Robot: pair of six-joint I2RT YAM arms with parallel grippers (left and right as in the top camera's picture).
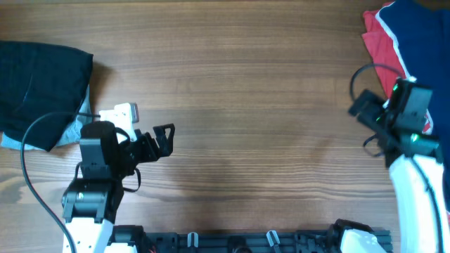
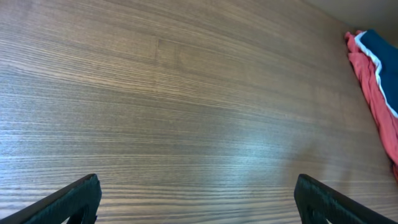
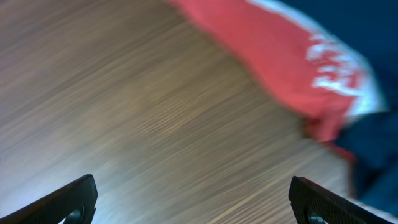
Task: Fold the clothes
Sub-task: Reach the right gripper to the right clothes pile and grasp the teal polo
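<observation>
Clothes (image 1: 424, 41) against red top (image 1: 376, 35), left pincer (image 2: 196, 196), right pincer (image 3: 193, 190) spread wide

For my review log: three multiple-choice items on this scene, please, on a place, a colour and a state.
1. The black garment lies: A by the left arm; B in the middle; C on the floor.
2. The top against the blue shirt is: A green; B red and white; C yellow.
3. The left claw is: A shut on the shirt; B shut, empty; C open, empty.
Key: A, it lies at that arm's side; B, red with white trim; C, fingers wide over bare table.
</observation>
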